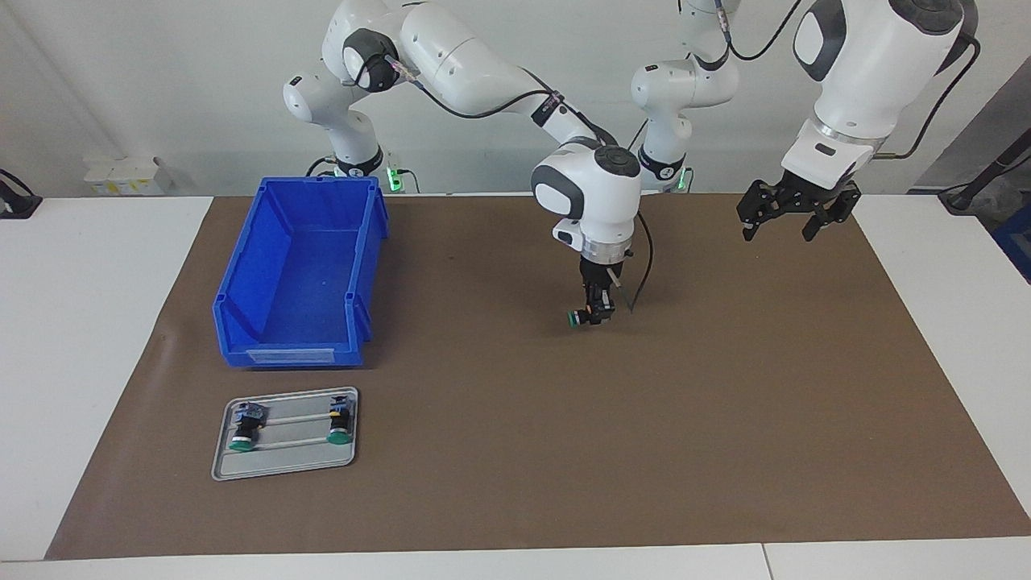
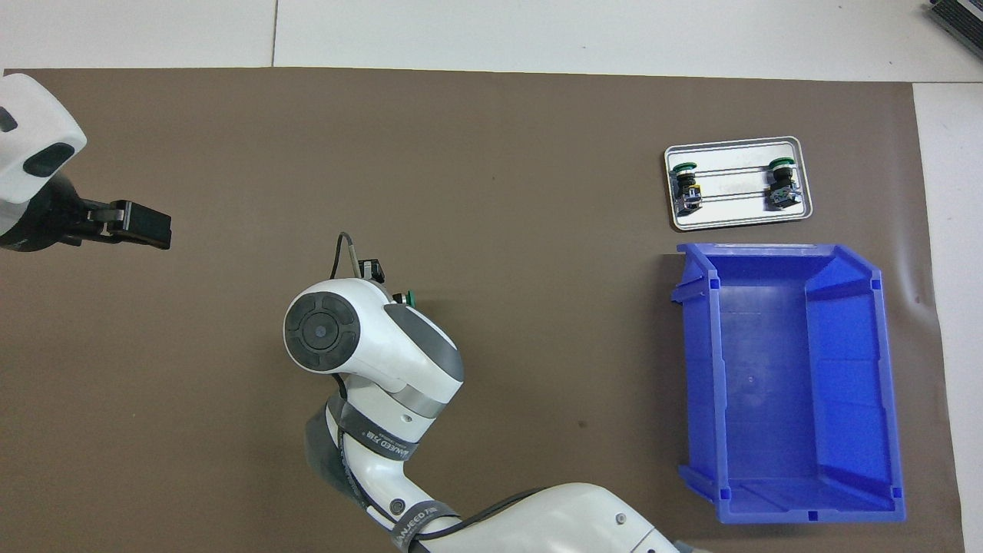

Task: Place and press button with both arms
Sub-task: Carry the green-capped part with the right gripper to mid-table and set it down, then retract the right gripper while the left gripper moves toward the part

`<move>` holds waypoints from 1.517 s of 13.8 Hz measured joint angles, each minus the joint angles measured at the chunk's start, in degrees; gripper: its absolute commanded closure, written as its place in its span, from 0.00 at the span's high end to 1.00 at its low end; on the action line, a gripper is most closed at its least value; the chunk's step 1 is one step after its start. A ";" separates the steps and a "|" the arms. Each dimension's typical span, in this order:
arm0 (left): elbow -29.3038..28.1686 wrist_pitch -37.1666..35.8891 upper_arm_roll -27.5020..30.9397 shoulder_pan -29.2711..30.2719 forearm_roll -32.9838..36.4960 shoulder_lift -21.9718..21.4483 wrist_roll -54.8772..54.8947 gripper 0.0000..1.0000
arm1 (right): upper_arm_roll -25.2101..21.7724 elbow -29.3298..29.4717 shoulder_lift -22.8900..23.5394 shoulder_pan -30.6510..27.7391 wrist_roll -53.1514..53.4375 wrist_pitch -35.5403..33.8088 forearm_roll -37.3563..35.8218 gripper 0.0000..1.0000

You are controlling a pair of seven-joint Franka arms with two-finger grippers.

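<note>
Button [image 1: 575, 319]: held sideways in the air over the bare middle of the brown mat [image 1: 725, 419], green cap pointing toward the right arm's end of the table; in the overhead view only the cap [image 2: 410, 296] peeks out past the arm's wrist.
Right gripper [image 1: 594, 312]: pointing straight down, fingers clamped together on the button's dark body, low over the mat; whether the button touches the mat I cannot tell.
Right arm [image 1: 483, 72]: stretched from its base across toward the table's middle.
Left gripper [image 1: 789, 211]: fingers spread apart, holding nothing, hanging above the mat's edge at the left arm's end of the table; this arm waits.
Blue bin [image 1: 300, 274]: on the mat at the right arm's end, nothing visible inside.
Metal tray [image 1: 283, 467]: just beside the bin, farther from the robots.
Other switches: 2 green-capped ones lying in the tray [image 1: 244, 427] [image 1: 340, 420], well apart from each other.
</note>
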 measured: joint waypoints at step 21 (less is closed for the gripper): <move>-14.30 20.50 -1.63 -7.53 -7.15 -2.67 27.24 0.99 | -0.82 -17.48 -28.87 -23.16 -53.10 -5.63 -3.27 1.00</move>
